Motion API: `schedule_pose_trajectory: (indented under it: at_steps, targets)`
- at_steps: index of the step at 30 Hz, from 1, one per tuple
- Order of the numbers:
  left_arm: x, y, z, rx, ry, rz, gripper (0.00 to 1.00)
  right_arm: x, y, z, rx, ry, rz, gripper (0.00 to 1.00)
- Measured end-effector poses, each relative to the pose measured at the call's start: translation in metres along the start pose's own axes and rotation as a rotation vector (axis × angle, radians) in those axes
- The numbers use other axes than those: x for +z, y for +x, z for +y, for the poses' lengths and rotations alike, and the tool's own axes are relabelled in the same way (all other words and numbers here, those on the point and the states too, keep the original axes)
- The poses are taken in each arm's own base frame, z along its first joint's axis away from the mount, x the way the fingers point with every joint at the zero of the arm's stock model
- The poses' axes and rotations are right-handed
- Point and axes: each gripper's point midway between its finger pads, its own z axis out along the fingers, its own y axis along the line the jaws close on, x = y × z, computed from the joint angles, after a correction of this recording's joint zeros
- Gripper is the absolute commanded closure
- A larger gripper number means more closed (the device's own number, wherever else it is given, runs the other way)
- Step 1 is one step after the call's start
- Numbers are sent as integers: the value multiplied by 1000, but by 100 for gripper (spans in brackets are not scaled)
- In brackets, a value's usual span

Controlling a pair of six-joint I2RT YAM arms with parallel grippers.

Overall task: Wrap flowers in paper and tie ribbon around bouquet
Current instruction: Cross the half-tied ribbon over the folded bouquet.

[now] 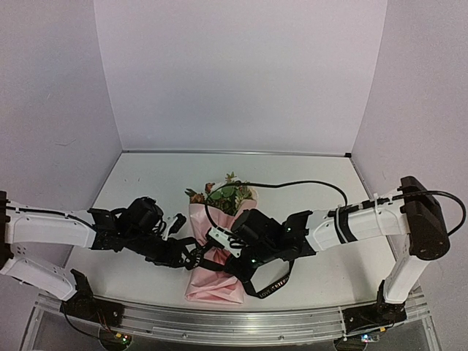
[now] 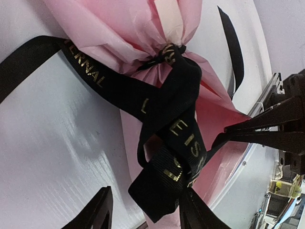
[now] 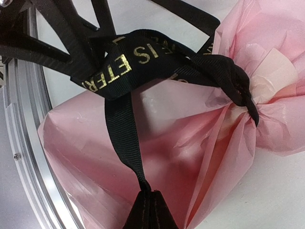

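White table (image 1: 146, 175) under pale lilac walls (image 1: 241, 73) carries the whole scene, and both arms meet at its middle. At the bottom of the right wrist view, the right gripper (image 3: 150, 196) has its fingers pressed together on one strand of the ribbon (image 3: 124, 138), which rises taut from them to a broad black band with gold lettering across the top of the frame. That band runs right to a tight knot (image 3: 240, 90), where the paper (image 3: 190, 157) is gathered into a narrow neck; below the knot the paper flares into a wide pink skirt filling the lower centre. At the bottom of the left wrist view, the left gripper (image 2: 145, 191) has its fingers (image 2: 97, 212) spread apart. A folded length of ribbon hangs into the gap and lies against the right-hand finger; the other finger is clear of it. Whether that length is pinched I cannot tell. From above, the bouquet (image 1: 212, 285) lies flat in the centre of the table, the grippers at its cinched waist. The flowers (image 1: 228, 194) point toward the top of the frame and the paper tail toward the metal rail (image 1: 219, 322) at the bottom. A loose ribbon loop trails at lower right of the bouquet.
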Motion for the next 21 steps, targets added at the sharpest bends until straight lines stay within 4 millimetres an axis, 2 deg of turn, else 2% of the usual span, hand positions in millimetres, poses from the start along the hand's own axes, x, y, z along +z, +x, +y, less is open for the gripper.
schedule_pose_trajectory:
  at_steps: [3,6,10,15,18,21]
  targets:
    - [3,1,-1,-3,-10,15,87,0,0,0,0,1,0,100]
    - [3,-5,-10,17,-2,14,97,0,0,0,3,2,-1,100]
    - [-5,-25,-39,57,56,-15,100,0,3,-3,7,10,-4,100]
    - [-16,-61,-84,119,144,-57,100,-10,29,-11,10,43,13,100]
    - [-13,-78,-103,148,174,-58,100,-19,38,-16,16,61,8,100]
    - [0,-86,-108,155,170,-30,100,-25,41,-21,25,77,-10,100]
